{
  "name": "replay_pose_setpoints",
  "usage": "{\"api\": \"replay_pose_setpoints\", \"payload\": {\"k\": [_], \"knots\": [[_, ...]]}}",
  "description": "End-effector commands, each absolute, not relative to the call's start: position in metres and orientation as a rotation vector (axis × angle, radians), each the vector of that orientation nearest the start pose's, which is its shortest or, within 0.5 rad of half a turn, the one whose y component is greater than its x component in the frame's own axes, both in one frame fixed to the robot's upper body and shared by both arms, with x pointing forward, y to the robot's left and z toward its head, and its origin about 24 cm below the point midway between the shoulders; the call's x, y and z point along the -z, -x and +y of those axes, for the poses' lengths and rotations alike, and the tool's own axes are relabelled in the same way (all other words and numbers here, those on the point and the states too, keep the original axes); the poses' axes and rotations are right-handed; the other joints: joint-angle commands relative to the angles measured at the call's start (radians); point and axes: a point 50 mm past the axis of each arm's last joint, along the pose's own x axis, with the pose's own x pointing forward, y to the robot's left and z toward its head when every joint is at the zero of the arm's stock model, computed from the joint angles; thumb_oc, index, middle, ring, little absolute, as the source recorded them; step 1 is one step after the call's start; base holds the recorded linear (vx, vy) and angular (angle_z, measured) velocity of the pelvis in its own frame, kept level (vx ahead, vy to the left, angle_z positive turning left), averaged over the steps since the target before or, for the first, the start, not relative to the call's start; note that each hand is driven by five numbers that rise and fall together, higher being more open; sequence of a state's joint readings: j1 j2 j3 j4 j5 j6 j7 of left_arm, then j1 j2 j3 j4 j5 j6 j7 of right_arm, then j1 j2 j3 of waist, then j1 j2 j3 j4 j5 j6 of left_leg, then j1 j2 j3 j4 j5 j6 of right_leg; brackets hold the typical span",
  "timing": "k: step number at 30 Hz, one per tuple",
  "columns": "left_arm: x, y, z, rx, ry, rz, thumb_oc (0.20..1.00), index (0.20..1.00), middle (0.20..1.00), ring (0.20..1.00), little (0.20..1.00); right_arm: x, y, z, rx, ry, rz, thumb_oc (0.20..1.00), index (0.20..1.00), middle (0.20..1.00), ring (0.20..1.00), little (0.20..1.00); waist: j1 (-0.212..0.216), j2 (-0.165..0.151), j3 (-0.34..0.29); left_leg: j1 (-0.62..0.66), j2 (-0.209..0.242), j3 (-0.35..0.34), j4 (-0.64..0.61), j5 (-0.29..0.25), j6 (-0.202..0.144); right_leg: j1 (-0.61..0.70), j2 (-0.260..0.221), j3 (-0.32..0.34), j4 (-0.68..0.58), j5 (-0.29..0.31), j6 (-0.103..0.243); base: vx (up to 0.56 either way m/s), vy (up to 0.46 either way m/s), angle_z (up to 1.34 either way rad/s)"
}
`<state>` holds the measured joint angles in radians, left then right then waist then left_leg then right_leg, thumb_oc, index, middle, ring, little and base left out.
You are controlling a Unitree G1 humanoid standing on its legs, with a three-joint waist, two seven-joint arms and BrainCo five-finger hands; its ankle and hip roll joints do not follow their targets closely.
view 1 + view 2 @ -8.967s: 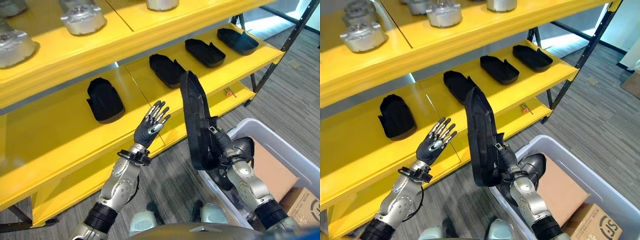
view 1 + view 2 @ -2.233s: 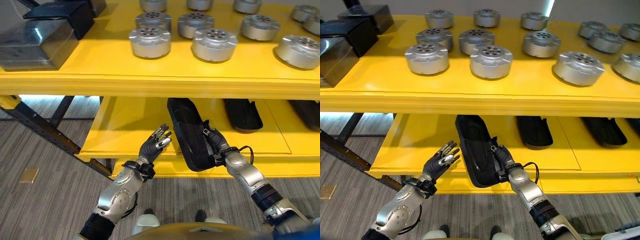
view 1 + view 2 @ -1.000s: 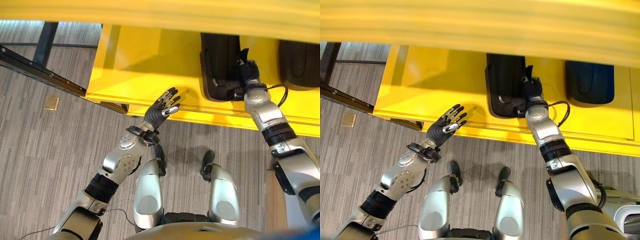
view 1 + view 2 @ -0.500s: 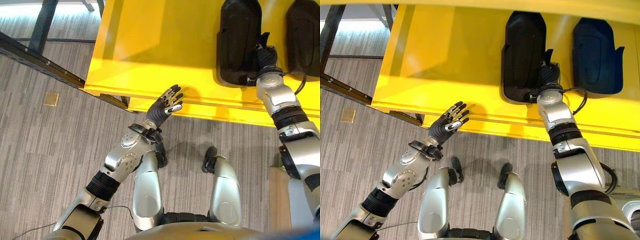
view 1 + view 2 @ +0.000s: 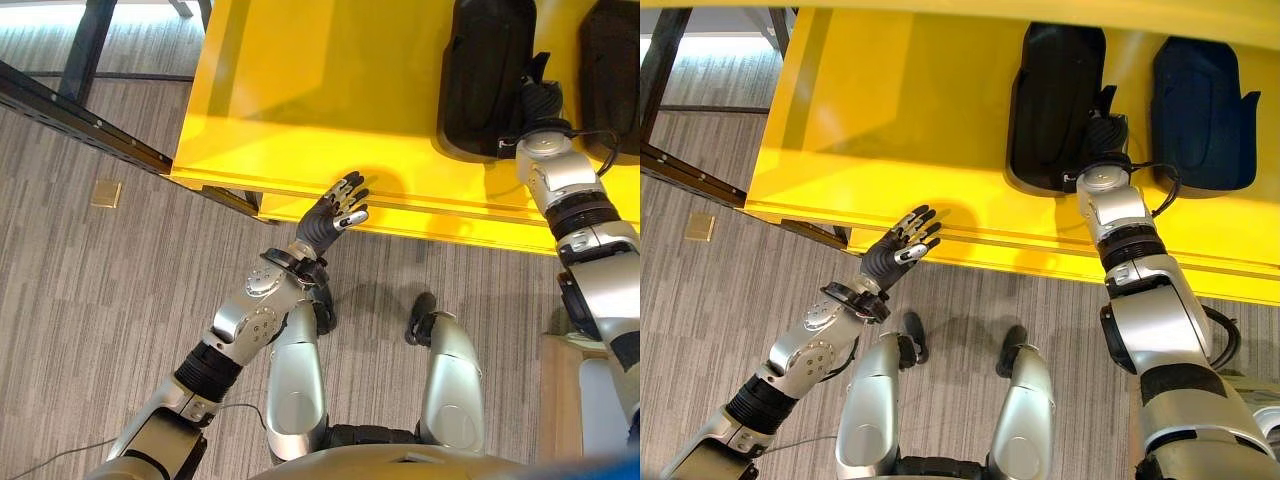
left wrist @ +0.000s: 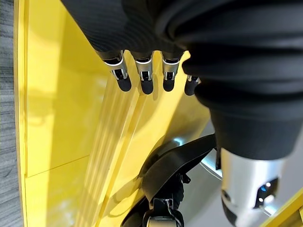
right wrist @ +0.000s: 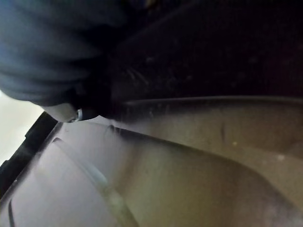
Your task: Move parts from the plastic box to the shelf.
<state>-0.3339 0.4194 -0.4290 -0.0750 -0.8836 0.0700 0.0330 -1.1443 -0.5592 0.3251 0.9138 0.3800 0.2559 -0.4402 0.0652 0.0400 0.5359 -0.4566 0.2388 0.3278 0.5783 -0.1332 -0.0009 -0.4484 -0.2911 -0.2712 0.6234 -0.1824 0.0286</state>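
Change: since half a second back the right hand (image 5: pixel 1101 135) has slid a bit deeper over the shelf (image 5: pixel 890 120), and the black part (image 5: pixel 1052 100) sits further in, flat on the yellow board.
Right hand: it's at the near right edge of that part, touching it, but honestly I cannot tell if the fingers are clamped on it or already loose; the wrist camera is jammed up against dark plastic.
Left hand: the left hand (image 5: pixel 333 213) hovers at the shelf's front lip, fingers spread and straight, holding nothing.
Task meaning: I'd guess the part is basically placed, so letting go and pulling back is what's left for this one.
Neighbours: another black part (image 5: pixel 1198 105) lies just beside it on the same board, not touching as far as I can see.
Writing: no labels or print I can read anywhere.
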Motion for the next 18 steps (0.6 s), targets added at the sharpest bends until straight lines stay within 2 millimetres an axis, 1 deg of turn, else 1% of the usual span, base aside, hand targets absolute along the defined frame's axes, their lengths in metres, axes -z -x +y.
{"api": "replay_pose_setpoints", "payload": {"k": [1, 8, 12, 16, 18], "knots": [[-0.134, -0.277, 0.084, 0.611, 0.441, -0.128, 1.0, 1.0, 1.0, 1.0, 1.0, -0.206, -0.415, -0.219, 0.442, 0.273, 0.071, 0.2, 0.2, 0.2, 0.2, 0.2, 0.029, 0.042, -0.016, 0.073, 0.024, 0.013, -0.061, -0.014, -0.051, -0.002, -0.061, -0.061, 0.114, -0.055, 0.051, 0.03, 0.011, 0.05], [-0.133, -0.279, 0.08, 0.606, 0.454, -0.115, 1.0, 1.0, 1.0, 1.0, 1.0, -0.203, -0.417, -0.214, 0.433, 0.275, 0.079, 0.2, 0.2, 0.2, 0.2, 0.2, 0.032, 0.046, -0.016, 0.072, 0.027, 0.008, -0.049, -0.019, -0.056, 0.002, -0.067, -0.068, 0.127, -0.062, 0.049, 0.03, 0.013, 0.03], [-0.134, -0.28, 0.078, 0.607, 0.464, -0.112, 1.0, 1.0, 1.0, 1.0, 1.0, -0.203, -0.419, -0.207, 0.428, 0.237, 0.084, 0.2, 0.2, 0.2, 0.2, 0.2, 0.032, 0.05, -0.016, 0.066, 0.025, 0.008, -0.04, -0.025, -0.055, -0.007, -0.07, -0.067, 0.134, -0.064, 0.048, 0.04, 0.029, 0.03], [-0.134, -0.28, 0.077, 0.606, 0.472, -0.11, 1.0, 1.0, 1.0, 1.0, 1.0, -0.2, -0.418, -0.209, 0.451, 0.209, 0.069, 0.2, 0.2, 0.2, 0.2, 0.2, 0.031, 0.051, -0.016, 0.063, 0.02, 0.005, -0.031, -0.035, -0.052, -0.008, -0.07, -0.065, 0.132, -0.063, 0.049, 0.01, 0.009, 0.01], [-0.135, -0.281, 0.077, 0.603, 0.474, -0.11, 1.0, 1.0, 1.0, 1.0, 1.0, -0.202, -0.418, -0.206, 0.451, 0.222, 0.061, 0.2, 0.2, 0.2, 0.2, 0.2, 0.029, 0.051, -0.016, 0.06, 0.02, 0.007, -0.026, -0.039, -0.051, -0.012, -0.069, -0.061, 0.134, -0.062, 0.05, 0.0, 0.0, 0.0]]}}
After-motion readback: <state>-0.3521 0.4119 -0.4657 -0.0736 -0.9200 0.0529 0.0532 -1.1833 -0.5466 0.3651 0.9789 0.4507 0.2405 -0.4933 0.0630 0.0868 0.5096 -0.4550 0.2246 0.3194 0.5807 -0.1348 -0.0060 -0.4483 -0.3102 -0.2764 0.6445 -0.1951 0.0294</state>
